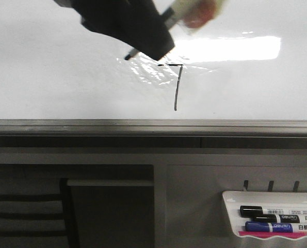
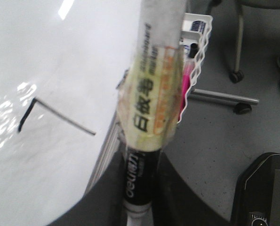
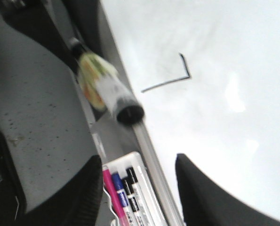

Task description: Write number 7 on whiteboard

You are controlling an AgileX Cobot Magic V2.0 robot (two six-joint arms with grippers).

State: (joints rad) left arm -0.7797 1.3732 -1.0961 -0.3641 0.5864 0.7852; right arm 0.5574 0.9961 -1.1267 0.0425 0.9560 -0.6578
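The whiteboard point(image 1: 60, 77) fills the upper front view, glossy, with a bright reflection. On it is the number 7 point(image 1: 177, 85), a short top bar and a long stem; it also shows in the left wrist view and in the right wrist view, turned sideways in both. My left gripper point(image 1: 150, 44) is shut on a tape-wrapped black marker point(image 2: 147, 108). The marker tip point(image 1: 128, 56) sits just left of the 7's bar; I cannot tell whether it touches the board. My right gripper point(image 3: 137, 160) is open and holds nothing.
The grey bottom rail point(image 1: 153, 126) runs under the board. A white tray point(image 1: 230, 199) at the lower right holds black, blue and pink markers point(image 1: 277, 219). The same tray point(image 3: 144, 162) lies below my right fingers. Chair wheels point(image 2: 238, 75) stand on the grey floor.
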